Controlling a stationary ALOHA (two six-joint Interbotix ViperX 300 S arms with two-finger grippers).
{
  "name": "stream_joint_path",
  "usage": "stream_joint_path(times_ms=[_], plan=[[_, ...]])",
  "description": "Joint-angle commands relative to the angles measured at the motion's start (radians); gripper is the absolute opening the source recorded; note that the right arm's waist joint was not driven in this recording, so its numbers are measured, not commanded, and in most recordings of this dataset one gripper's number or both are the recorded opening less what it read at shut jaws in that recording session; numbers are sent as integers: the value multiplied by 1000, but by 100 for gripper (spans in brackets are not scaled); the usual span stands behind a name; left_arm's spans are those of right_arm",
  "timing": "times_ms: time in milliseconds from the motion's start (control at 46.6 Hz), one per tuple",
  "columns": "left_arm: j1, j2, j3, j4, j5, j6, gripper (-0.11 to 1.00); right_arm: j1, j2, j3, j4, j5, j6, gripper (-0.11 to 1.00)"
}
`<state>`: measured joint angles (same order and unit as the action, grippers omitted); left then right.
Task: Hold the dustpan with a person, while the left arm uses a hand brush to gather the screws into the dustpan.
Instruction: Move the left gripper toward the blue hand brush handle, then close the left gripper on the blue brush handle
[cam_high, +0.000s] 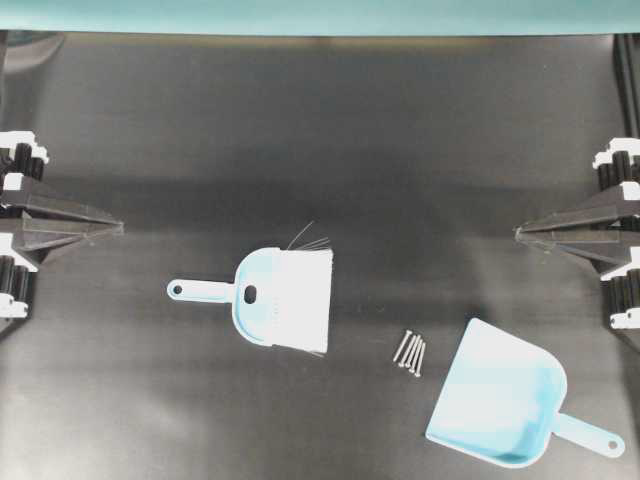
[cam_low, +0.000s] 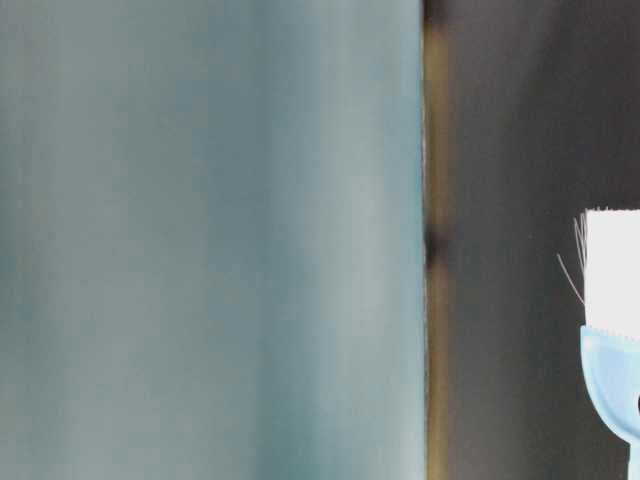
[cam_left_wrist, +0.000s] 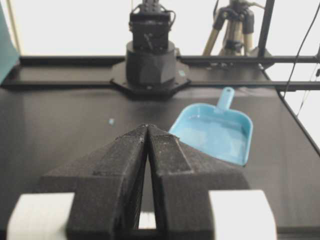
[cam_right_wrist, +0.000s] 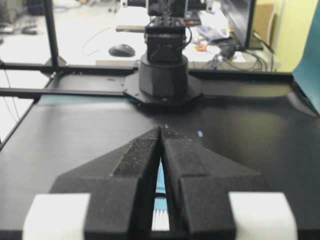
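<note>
The big black table (cam_high: 300, 120) holds everything. Both arms sit far back at the sides w/ nothing in them. The left gripper (cam_high: 118, 228) has its two pointy fingers pressed together, empty. The right gripper (cam_high: 520, 234) is the same: tips together, empty. No person's hand shows in any view.

Next biggest is the dustpan (cam_high: 500, 395), light blue, lying flat near the bottom right of the overhead view. Its wide mouth faces up and left, twd the screws; its handle sticks out to the lower right. Nobody holds it yet.

Then the hand brush (cam_high: 283, 298), near the middle, a bit left. White bristles point right, slim handle points left, twd the left gripper. A few dark bristles stick up.

Smallest: the screws (cam_high: 411, 353), a tight little bunch btw. the brush and the dustpan mouth, apart from both.

The step now, I think, is grabbing the brush. To do it well, the left gripper should prob. open wide first, come down over the slim handle, not the bristles, and squeeze at the middle so the brush won't twist. Keep the bristles pointing at the screws. Don't bump the screws or they may scatter.
</note>
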<state>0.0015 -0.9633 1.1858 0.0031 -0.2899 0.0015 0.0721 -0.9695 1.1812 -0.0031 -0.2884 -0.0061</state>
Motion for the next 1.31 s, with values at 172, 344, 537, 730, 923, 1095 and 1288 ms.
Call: stream_joint_path(times_ms=[172, 344, 537, 730, 923, 1095, 1288], plan=[[-3, 20, -25, 43, 84, -18, 0, 0, -104, 66, 2, 118, -6, 0], [2, 71, -20, 43, 123, -18, 0, 0, -247, 101, 3, 253, 9, 0], [21, 172, -21, 43, 179, -26, 0, 2, -336, 163, 11, 457, 25, 0], [28, 279, -28, 43, 184, -29, 1, 0, -373, 202, 5, 474, 14, 0], [38, 396, -3, 43, 52, -28, 8, 0, -434, 236, -3, 425, 12, 0], [40, 532, 38, 43, -158, -14, 45, 0, -494, 281, -8, 360, 12, 0], [44, 719, 43, 43, -314, -14, 85, 0, -506, 313, -8, 387, 12, 0]])
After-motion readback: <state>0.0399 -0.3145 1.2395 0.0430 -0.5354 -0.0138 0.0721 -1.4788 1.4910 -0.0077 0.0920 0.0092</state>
